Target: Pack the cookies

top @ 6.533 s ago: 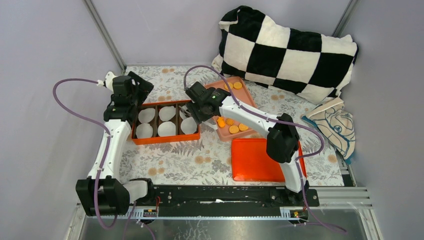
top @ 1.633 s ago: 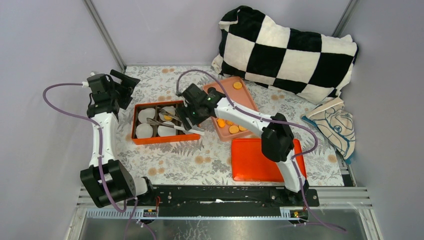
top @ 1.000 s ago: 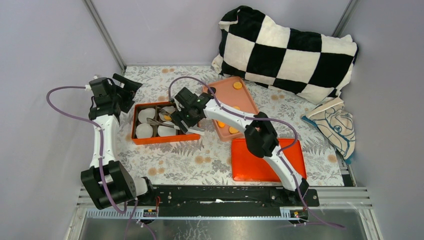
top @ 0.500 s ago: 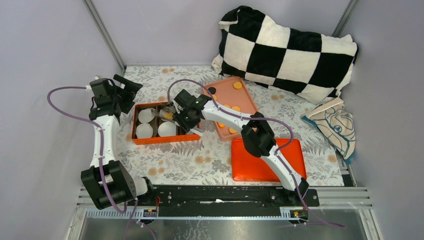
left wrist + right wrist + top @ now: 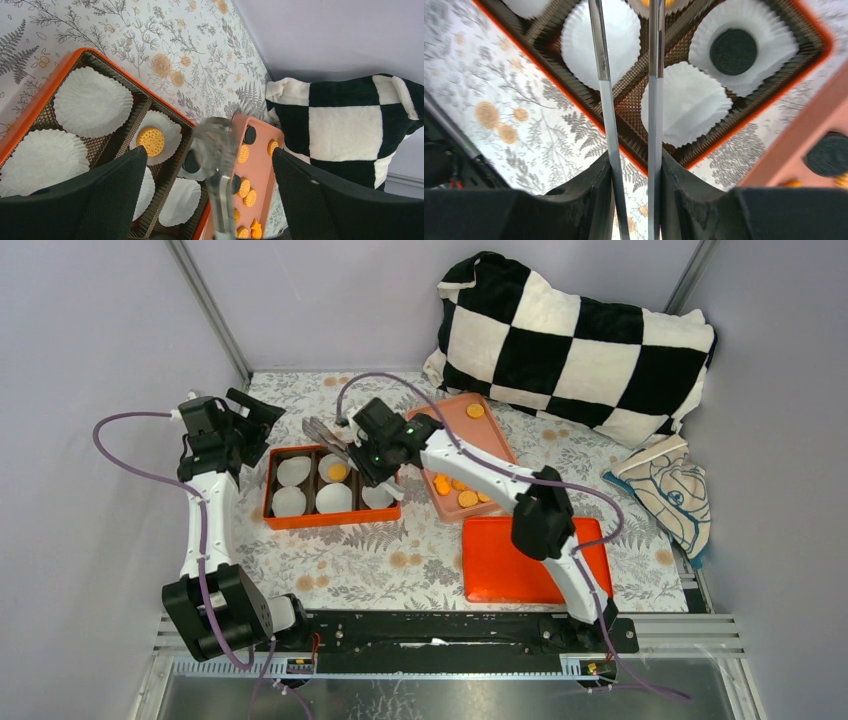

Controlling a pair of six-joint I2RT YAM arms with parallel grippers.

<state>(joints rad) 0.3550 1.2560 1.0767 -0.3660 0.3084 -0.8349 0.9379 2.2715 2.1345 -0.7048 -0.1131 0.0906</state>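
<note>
My right jaws [image 5: 629,197] are clamped on a pair of metal tongs [image 5: 652,100]. The two blades stand apart with nothing between them and reach toward the far side of the orange box [image 5: 330,517] with its white paper liners [image 5: 684,102]. My left jaws [image 5: 255,412] are spread wide and empty, off the box's far left corner.

Most of the cookies [image 5: 466,499] lie on the pink tray [image 5: 482,435], just right of the box on the desk [image 5: 400,560]. Two are packed: an orange one [image 5: 150,141] in the far middle liner and a black one [image 5: 733,51] in the liner to its right. Four liners are bare, so I judge the work barely begun.

The danger is in the tongs. The long springy blades could skid off a flat disc, or twist in my grip if I squeeze unevenly, and the cookie would drop on the desk between tray and box. Tips carried too low could hook a liner and drag it out.
</note>
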